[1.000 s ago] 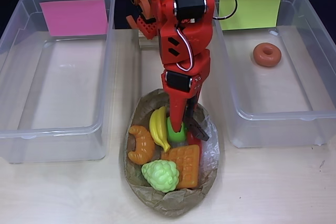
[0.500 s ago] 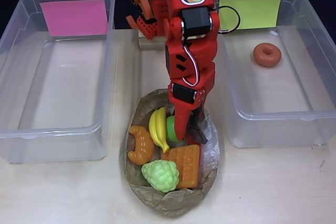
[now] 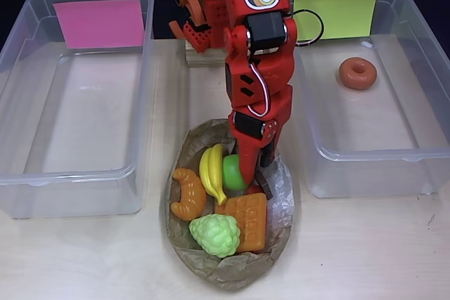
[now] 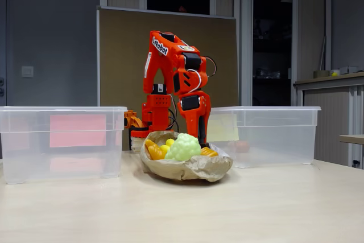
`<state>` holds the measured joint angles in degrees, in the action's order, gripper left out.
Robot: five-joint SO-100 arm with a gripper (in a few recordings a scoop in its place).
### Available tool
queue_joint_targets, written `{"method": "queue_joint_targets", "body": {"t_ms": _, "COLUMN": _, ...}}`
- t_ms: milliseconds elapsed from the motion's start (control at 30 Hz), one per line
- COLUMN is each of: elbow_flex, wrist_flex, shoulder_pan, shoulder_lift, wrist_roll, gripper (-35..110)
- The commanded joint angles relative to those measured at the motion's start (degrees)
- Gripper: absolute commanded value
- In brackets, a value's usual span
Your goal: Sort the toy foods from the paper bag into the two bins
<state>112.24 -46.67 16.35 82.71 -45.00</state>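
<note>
Red arm's fingers [image 3: 252,177] reached into paper bag [image 3: 281,201] on desk [image 3: 365,251], at dark brown chocolate bar beside green apple [image 3: 232,171]; whether clamped, could not tell, arm blocked view. In bag: banana [image 3: 211,170] left of apple, croissant [image 3: 188,193], grapes [image 3: 215,235], waffle [image 3: 247,220]. Donut [image 3: 357,73] lay in yellow-green-label bin [image 3: 422,40] right of bag; pink-label bin [image 3: 21,40] left.

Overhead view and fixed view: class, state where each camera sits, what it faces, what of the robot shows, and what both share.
Overhead view: above the table, looking down on the paper bag between two bins; red arm and gripper show.
Fixed view: table height in front, facing the arm's front.
Shared: bag, grapes, bins, arm.
</note>
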Motion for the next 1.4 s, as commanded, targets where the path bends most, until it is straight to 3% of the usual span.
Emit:
{"method": "queue_joint_targets", "body": {"t_ms": 0, "elbow_flex": 0.26, "wrist_flex": 0.62, "shoulder_pan": 1.23, "shoulder_lift": 1.05, "wrist_roll": -1.58, "gripper": 12}}
{"method": "queue_joint_targets", "body": {"t_ms": 367, "elbow_flex": -1.41, "wrist_flex": -0.62, "shoulder_pan": 0.44, "shoulder_lift": 0.97, "wrist_roll": -2.2, "gripper": 3}}
{"method": "queue_joint_targets", "body": {"t_ms": 567, "elbow_flex": -5.98, "wrist_flex": -6.24, "shoulder_pan": -0.88, "shoulder_lift": 1.76, "wrist_roll": 0.0, "gripper": 2}}
{"method": "queue_joint_targets", "body": {"t_ms": 967, "elbow_flex": -30.15, "wrist_flex": -34.28, "shoulder_pan": -1.49, "shoulder_lift": 8.09, "wrist_roll": 5.27, "gripper": 2}}
{"method": "queue_joint_targets", "body": {"t_ms": 1167, "elbow_flex": -38.94, "wrist_flex": -47.72, "shoulder_pan": 3.6, "shoulder_lift": 15.21, "wrist_roll": -2.11, "gripper": 2}}
{"method": "queue_joint_targets", "body": {"t_ms": 1367, "elbow_flex": -40.25, "wrist_flex": -53.79, "shoulder_pan": 16.0, "shoulder_lift": 23.29, "wrist_roll": -22.32, "gripper": 3}}
